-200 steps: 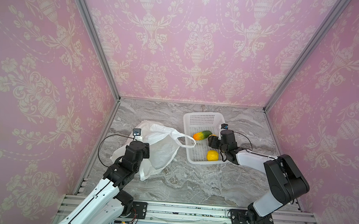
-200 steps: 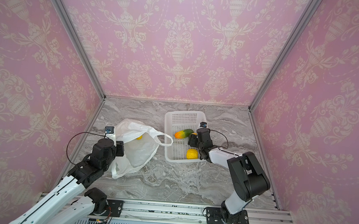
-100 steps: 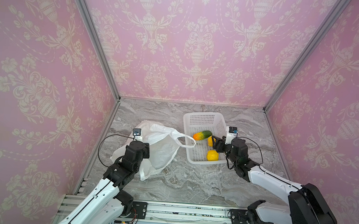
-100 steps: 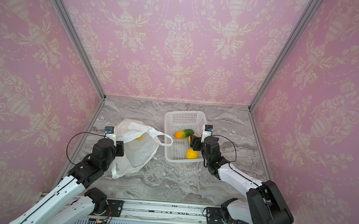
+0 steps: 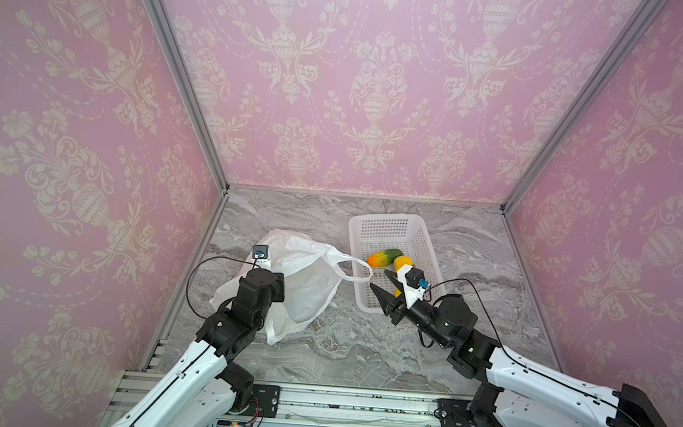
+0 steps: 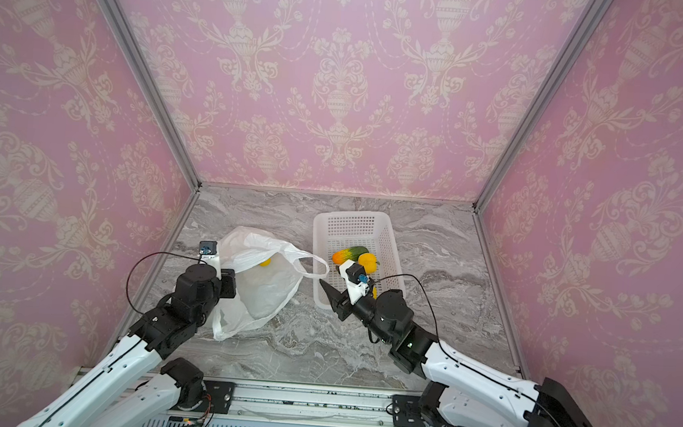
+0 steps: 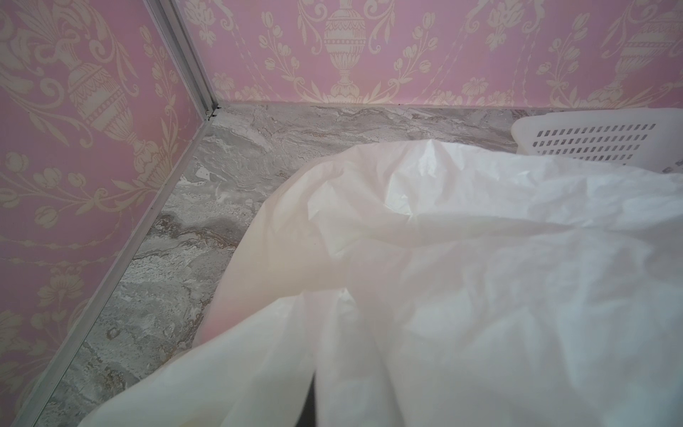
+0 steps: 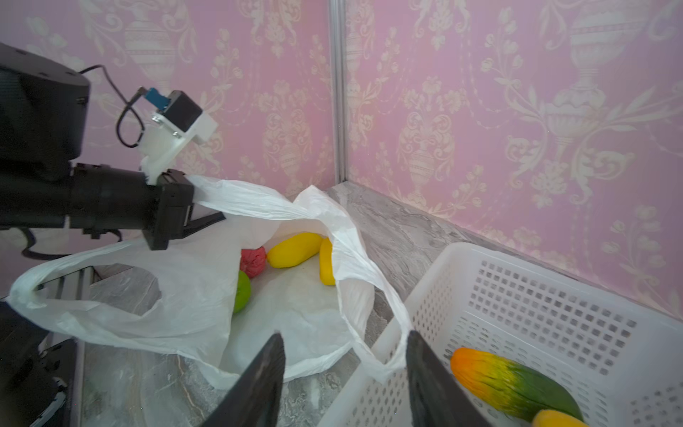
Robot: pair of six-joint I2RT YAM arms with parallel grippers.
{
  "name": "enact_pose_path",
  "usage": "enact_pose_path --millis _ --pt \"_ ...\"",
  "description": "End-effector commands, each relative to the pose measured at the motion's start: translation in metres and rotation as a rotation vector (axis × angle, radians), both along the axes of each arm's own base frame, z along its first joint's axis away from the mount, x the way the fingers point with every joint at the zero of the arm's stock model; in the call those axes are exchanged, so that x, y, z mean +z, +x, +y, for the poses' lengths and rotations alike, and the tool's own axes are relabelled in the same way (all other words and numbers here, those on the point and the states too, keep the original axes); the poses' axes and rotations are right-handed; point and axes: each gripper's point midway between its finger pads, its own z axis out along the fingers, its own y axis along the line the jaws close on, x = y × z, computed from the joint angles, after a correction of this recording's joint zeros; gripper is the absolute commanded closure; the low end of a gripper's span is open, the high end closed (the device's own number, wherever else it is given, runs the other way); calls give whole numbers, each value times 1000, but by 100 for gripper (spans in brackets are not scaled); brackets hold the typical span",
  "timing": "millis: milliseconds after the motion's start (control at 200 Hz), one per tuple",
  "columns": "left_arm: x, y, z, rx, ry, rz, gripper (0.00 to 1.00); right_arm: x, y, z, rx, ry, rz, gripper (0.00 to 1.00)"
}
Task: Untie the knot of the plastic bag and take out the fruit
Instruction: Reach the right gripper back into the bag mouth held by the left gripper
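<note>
Grey marble bench (image 5: 341, 348): bare in front of us, so both arms reach in over free ground.
Right gripper (image 8: 344, 335): released, jaws apart with nothing between them. It points at the bag mouth from beside the basket's near corner, which we read as lining up for another pick.
Left gripper (image 8: 201, 216): clenched on the rim of the plastic bag (image 5: 305, 278) and raised off the bench. We judge this hold is there to prop the mouth open toward the right arm.
Handle loop (image 5: 353, 267): hangs loose from the bag toward the basket, its end just ahead of the right fingertips.
Knot: we see none. The two handles lie apart, so we take the untying as done.
Fruit in the bag: a pink-red piece (image 8: 253, 260), a green piece (image 8: 242, 292) and two long yellow pieces (image 8: 294, 249) lie deep inside on the bag's floor.
Basket (image 5: 389, 219): just beyond the bag, close enough for short transfers.
Fruit in the basket: an orange-to-green piece (image 5: 385, 257) with a round yellow piece (image 5: 403, 263) touching it, so we judge the emptying partway done.
</note>
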Motion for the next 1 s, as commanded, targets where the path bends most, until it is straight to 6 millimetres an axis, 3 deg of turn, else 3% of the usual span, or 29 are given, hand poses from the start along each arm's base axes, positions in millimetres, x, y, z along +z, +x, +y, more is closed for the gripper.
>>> enact_pose_path --millis 0,235,580,680,695,771,996 --pt "4 -1 5 25 -8 -19 100 -11 -20 39 144 -111 -73 48" --pt "3 -2 5 22 -13 -17 100 -83 -13 118 281 -316 31 58" --pt "4 -3 5 19 -17 -22 100 -175 45 176 271 -461 247 65" --pt "5 -3 5 21 -18 -28 100 -192 58 178 255 -475 307 62" --pt "5 -3 5 21 -18 -28 100 -181 64 185 249 -450 292 60" --pt "4 -2 5 19 -16 -24 100 -180 79 187 204 -428 300 47" --pt "5 -2 5 20 -18 -27 100 -184 110 204 117 -373 343 32"
